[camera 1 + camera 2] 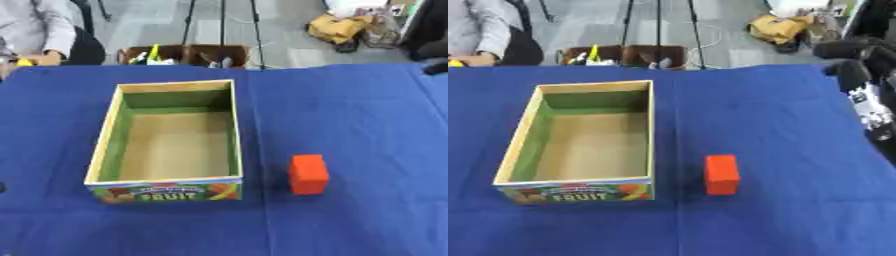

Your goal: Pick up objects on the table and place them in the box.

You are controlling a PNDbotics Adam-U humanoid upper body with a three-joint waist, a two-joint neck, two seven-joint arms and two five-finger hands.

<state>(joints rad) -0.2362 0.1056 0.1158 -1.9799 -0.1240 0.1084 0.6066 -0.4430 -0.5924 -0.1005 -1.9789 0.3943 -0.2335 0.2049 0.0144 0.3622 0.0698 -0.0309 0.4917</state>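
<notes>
An orange-red block [308, 173] stands on the blue tablecloth, just right of the box's front corner. The open cardboard box [106, 131] has green inner walls, a bare brown floor and "FRUIT" printed on its front; nothing lies inside it. My right arm comes in at the right edge of the right eye view, black with silver parts, and my right hand [877, 122] hangs well to the right of the block and farther back, apart from it. A dark sliver [2, 187] at the left edge of the left eye view may be my left hand.
The blue table [350, 110] stretches wide around the box and block. Beyond its far edge stand a brown crate of small items [184, 54], tripod legs [221, 25] and a yellow bag [339, 26]. A seated person [39, 30] is at the far left.
</notes>
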